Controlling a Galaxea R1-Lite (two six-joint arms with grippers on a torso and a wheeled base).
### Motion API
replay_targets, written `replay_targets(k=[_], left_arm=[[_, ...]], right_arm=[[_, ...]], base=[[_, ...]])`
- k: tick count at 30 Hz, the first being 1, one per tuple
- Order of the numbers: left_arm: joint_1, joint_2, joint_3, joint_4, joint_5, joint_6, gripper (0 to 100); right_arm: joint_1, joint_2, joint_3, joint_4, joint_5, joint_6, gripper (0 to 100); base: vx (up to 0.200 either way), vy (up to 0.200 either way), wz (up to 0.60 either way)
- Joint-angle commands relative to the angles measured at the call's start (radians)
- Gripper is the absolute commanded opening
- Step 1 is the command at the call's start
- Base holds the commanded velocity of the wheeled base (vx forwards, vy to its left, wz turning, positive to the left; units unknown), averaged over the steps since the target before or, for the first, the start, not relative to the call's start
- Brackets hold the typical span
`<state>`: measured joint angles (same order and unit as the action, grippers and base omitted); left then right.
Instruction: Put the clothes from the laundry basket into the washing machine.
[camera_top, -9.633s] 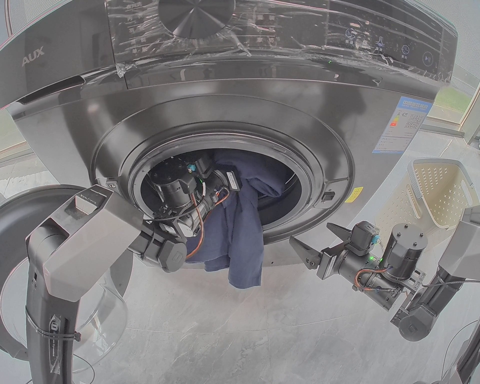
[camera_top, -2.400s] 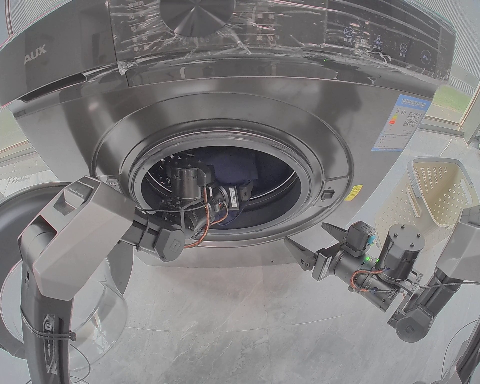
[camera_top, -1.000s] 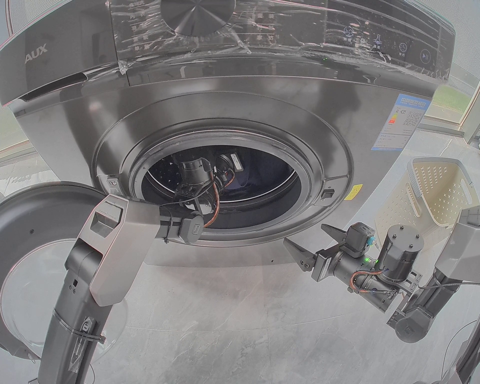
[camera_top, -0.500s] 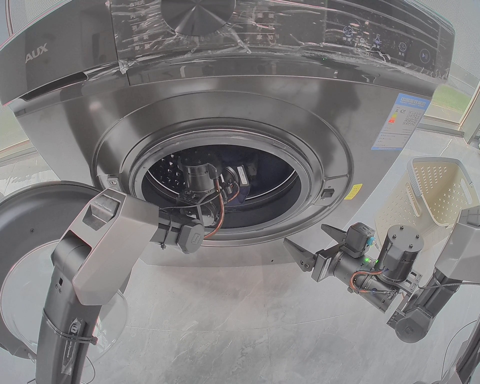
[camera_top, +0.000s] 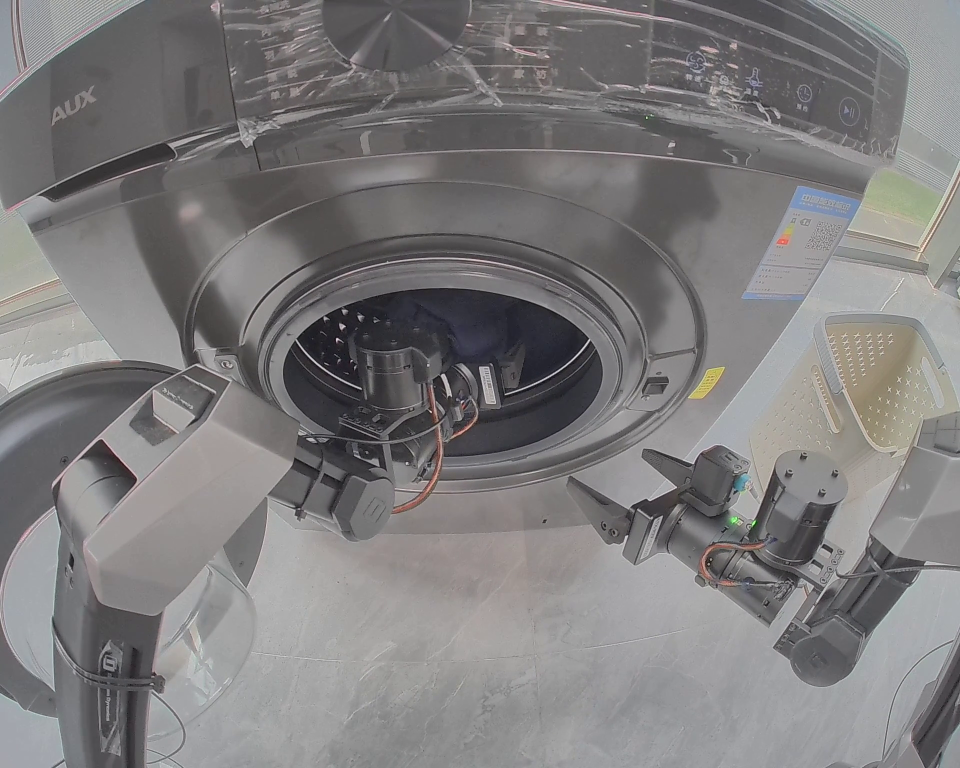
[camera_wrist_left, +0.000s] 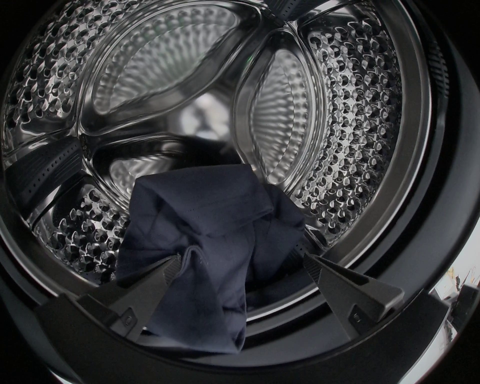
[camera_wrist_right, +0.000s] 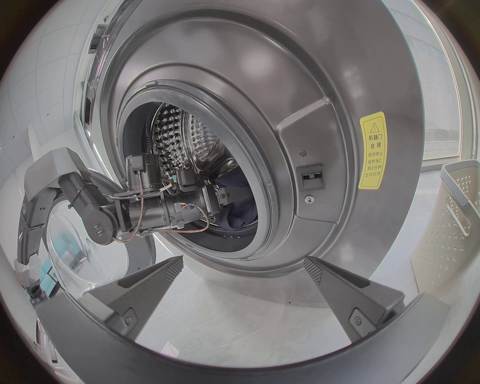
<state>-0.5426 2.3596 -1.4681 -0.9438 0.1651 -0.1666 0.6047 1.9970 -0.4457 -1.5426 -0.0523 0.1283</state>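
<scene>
The dark navy crumpled cloth lies inside the dark grey front-loading washing machine, on the bottom of its shiny perforated steel drum, close behind the round opening. One fold of it comes forward to the inner rim of the opening. In the head view, a part of the cloth shows in the dark behind the left arm.

The left hand is just inside the opening of the machine, and it points into the drum. Its two fingers are spread wide and they hold nothing; the cloth lies low between them and a little beyond them. Whether a finger touches the fabric, I cannot tell.

The right hand hangs in the air outside the machine, below the right part of the opening and above the grey stone floor. Its fingers are also wide apart and they grip nothing.

The cream perforated plastic laundry basket stands on the floor, to the right of the machine. The round door with a glass window stands open at the left side.
</scene>
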Motion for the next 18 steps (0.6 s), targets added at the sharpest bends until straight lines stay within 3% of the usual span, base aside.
replay_targets(k=[1,7,12,18], left_arm=[[-0.007,-0.052,0.084,-0.003,0.002,0.009,100],[-0.014,-0.083,0.203,-0.066,-0.007,0.027,100],[-0.082,-0.172,0.408,-0.156,-0.006,0.061,100],[-0.137,-0.342,0.716,-0.336,-0.010,0.076,100]], right_arm=[[0.001,0.002,0.001,-0.001,0.000,0.001,100],[0.004,-0.001,0.004,-0.001,0.000,0.001,100],[-0.005,-0.017,0.012,-0.001,0.000,0.001,100],[0.004,-0.147,0.098,0.001,-0.001,-0.010,100]], base=[[0.000,0.000,0.00],[0.000,0.000,0.00],[0.000,0.000,0.00],[0.000,0.000,0.00]])
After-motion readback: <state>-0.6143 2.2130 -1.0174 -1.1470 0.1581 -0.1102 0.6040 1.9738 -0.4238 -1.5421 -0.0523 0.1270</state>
